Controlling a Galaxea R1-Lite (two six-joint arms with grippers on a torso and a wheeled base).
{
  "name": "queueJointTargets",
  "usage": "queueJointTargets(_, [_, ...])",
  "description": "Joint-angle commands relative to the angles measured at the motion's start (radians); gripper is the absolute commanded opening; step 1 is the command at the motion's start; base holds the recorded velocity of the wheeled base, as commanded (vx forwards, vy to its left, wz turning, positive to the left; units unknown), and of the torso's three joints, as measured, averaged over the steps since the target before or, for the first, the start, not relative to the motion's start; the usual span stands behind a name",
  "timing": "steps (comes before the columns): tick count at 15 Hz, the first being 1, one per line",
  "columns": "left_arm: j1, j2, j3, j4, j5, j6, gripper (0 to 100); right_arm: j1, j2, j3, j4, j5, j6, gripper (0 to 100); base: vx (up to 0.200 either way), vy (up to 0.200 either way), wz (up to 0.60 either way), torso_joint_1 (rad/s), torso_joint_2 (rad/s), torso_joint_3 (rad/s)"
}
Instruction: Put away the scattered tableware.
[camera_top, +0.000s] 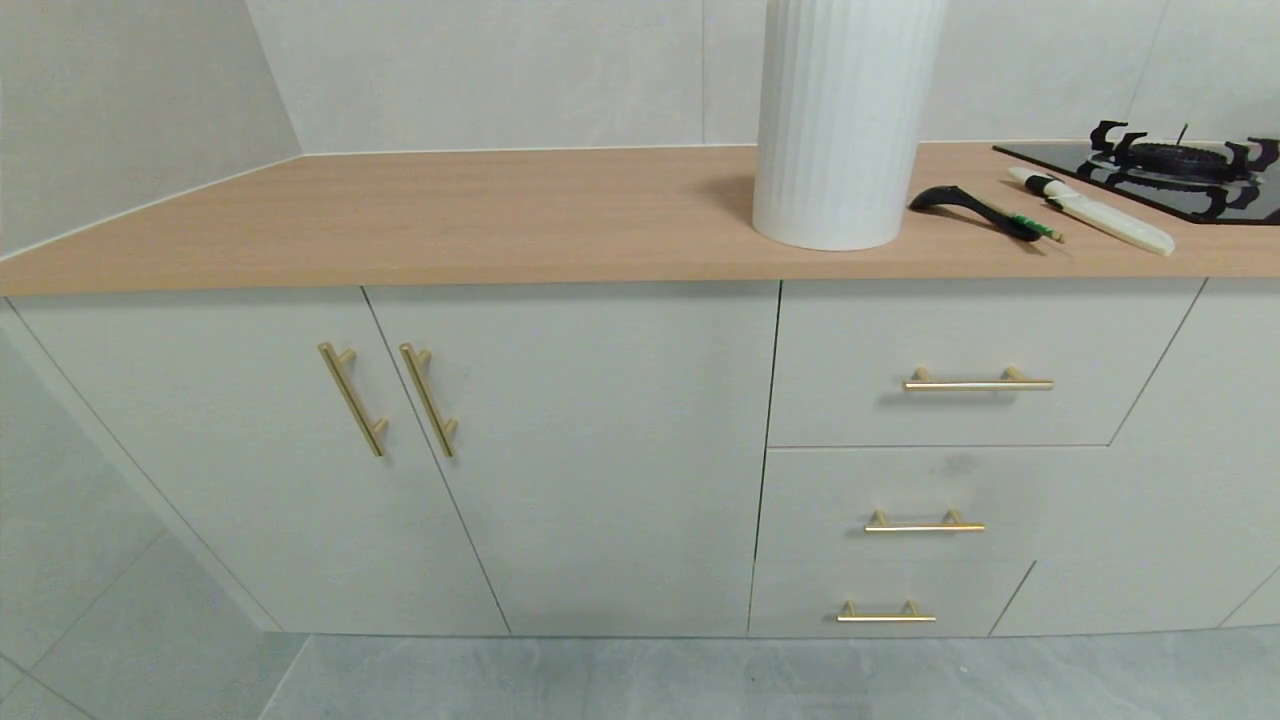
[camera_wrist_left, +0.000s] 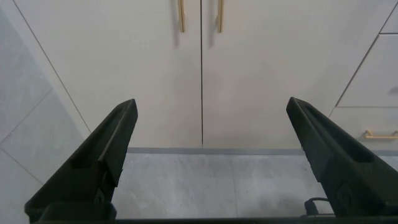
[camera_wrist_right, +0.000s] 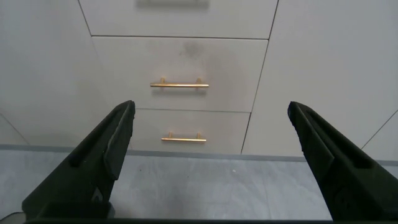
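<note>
Surface (camera_top: 400, 215), wood: black spoon (camera_top: 960, 200), green-banded stick (camera_top: 1038, 229) and white utensil (camera_top: 1100, 218) lay at 3 o'clock of the white ribbed holder (camera_top: 845, 120), near the hob (camera_top: 1180, 170). Left claw (camera_wrist_left: 211, 106): wide, empty, facing cabinet doors (camera_wrist_left: 261, 74). Right claw (camera_wrist_right: 211, 107): wide, empty, facing drawers (camera_wrist_right: 180, 68).

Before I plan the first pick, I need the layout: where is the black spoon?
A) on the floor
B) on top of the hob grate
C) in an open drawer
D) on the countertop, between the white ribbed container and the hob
D: the black spoon lies on the countertop, on the robot's right of the white ribbed container and short of the hob.
</note>
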Motion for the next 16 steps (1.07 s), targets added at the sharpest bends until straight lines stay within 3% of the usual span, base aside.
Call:
queueJointTargets(1, [0.000, 0.002, 0.000, 0.000, 0.002, 0.000, 100, -0.001, 0.001, 0.000, 0.000, -0.001, -0.001, 100, 0.000, 0.000, 0.00, 0.000, 0.00, 0.000])
queueJointTargets(4, [0.000, 0.002, 0.000, 0.000, 0.000, 0.000, 100, 0.004, 0.009, -0.057, 0.000, 0.001, 0.003, 100, 0.000, 0.000, 0.00, 0.000, 0.00, 0.000])
queueJointTargets(5, [0.000, 0.002, 0.000, 0.000, 0.000, 0.000, 100, 0.024, 0.079, -0.141, 0.006, 0.008, 0.034, 100, 0.000, 0.000, 0.00, 0.000, 0.00, 0.000])
queueJointTargets(10, [0.000, 0.000, 0.000, 0.000, 0.000, 0.000, 100, 0.102, 0.409, -0.177, 0.006, 0.074, 0.025, 100, 0.000, 0.000, 0.00, 0.000, 0.00, 0.000])
queueJointTargets(13, [0.000, 0.002, 0.000, 0.000, 0.000, 0.000, 100, 0.110, 0.521, -0.207, 0.001, 0.079, 0.023, 100, 0.000, 0.000, 0.00, 0.000, 0.00, 0.000])
queueJointTargets(16, [0.000, 0.002, 0.000, 0.000, 0.000, 0.000, 100, 0.111, 0.783, -0.321, -0.002, 0.079, -0.009, 100, 0.000, 0.000, 0.00, 0.000, 0.00, 0.000])
